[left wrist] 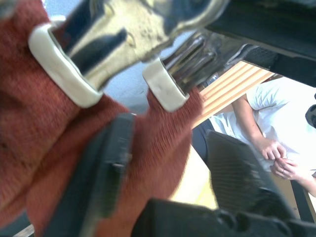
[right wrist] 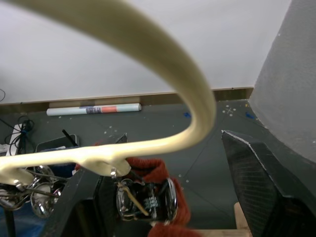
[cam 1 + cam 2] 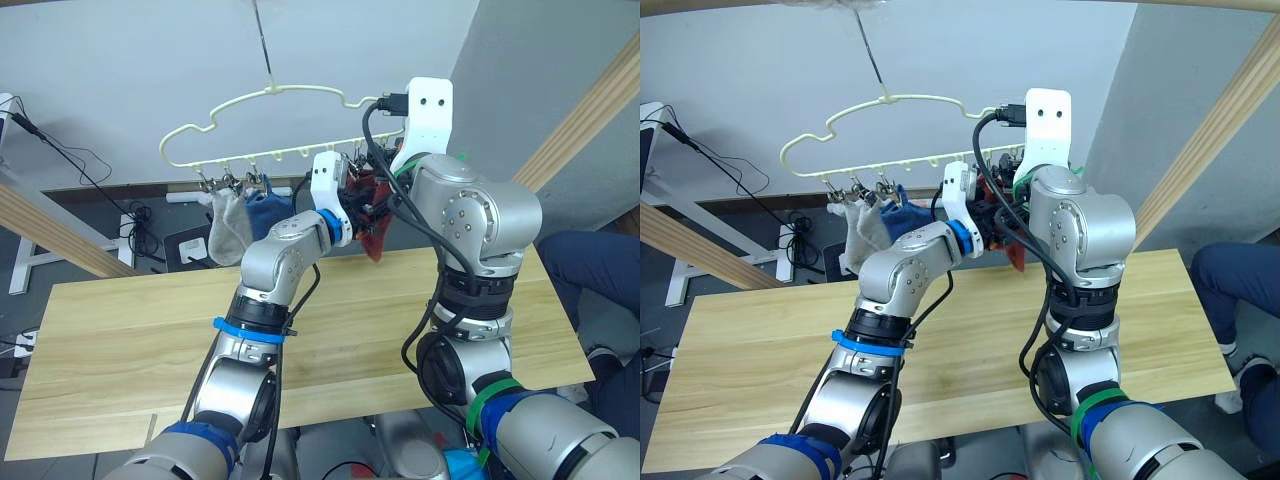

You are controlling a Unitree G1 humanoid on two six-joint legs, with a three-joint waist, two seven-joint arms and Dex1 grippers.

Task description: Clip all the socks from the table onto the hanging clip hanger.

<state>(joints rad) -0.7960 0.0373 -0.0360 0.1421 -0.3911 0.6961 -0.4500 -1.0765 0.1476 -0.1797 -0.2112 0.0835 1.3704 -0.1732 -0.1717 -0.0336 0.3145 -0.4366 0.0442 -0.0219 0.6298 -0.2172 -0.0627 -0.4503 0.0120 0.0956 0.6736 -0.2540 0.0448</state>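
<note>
Left hand (image 3: 352, 212) of mine is raised to the right end of the clip hanger (image 3: 262, 103), its fingers opening around a rust-red sock (image 1: 163, 143) that hangs from a metal clip (image 1: 170, 74). The wrist view shows that clip's white-tipped jaws at the sock's top edge, the sock hanging downward from there, so the move turns on letting go of the clipped sock and backing away. Further left on the hanger bar a light grey sock (image 3: 230, 228) and a blue sock (image 3: 268, 212) already hang from clips. My right hand (image 2: 163, 207) sits just beside the same clip, fingers spread either side of it and the hanger wire, gripping nothing that I can see. Below, the surface (image 3: 120, 340) carries no socks.
</note>
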